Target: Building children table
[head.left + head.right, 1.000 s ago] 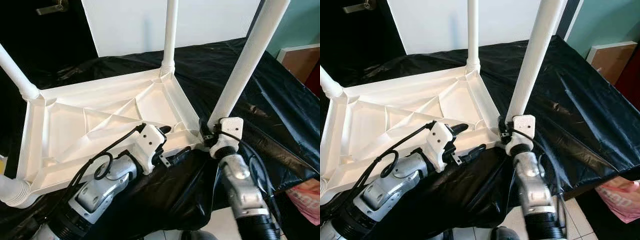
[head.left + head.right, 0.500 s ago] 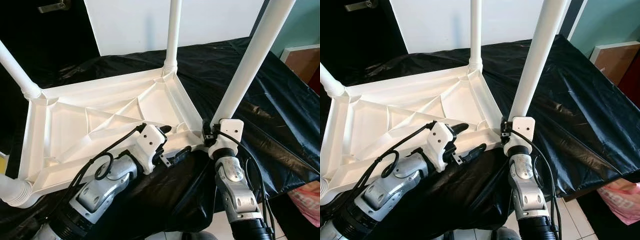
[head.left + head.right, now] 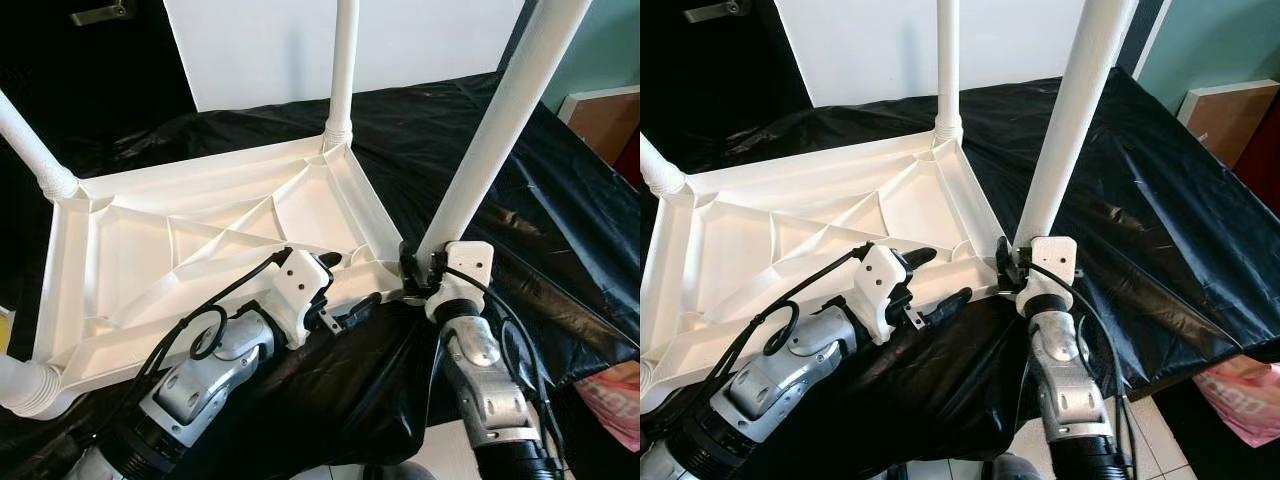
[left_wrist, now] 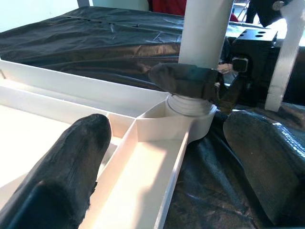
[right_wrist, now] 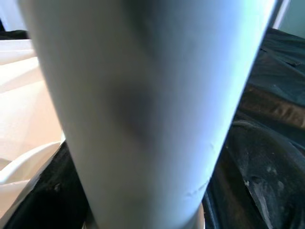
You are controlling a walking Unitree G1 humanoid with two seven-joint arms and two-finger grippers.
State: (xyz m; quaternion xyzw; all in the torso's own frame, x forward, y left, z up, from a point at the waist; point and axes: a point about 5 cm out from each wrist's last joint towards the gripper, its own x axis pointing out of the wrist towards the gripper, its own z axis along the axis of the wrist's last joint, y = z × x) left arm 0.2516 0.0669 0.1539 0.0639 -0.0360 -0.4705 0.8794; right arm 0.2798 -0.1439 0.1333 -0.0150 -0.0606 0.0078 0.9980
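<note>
Upside-down white kids table (image 3: 200, 240) on black sheet (image 3: 560, 200), right gripper open around near-right leg.

Tabletop lies underside up on the sheet-covered surface; legs stand up at corners. Right gripper (image 3: 418, 272) is open around the base of the near-right leg (image 3: 490, 140), where it enters the corner socket; leg tilts slightly. Left gripper (image 3: 345, 285) spread apart, one finger (image 4: 71, 162) over the tabletop's near rim, other outside over the sheet, holding nothing. White board (image 3: 270, 50) behind; pink bag (image 3: 615, 395) on floor at right.

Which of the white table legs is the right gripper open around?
The near-right corner leg, with the right gripper's open fingers around its base; the other legs stand untouched.
</note>
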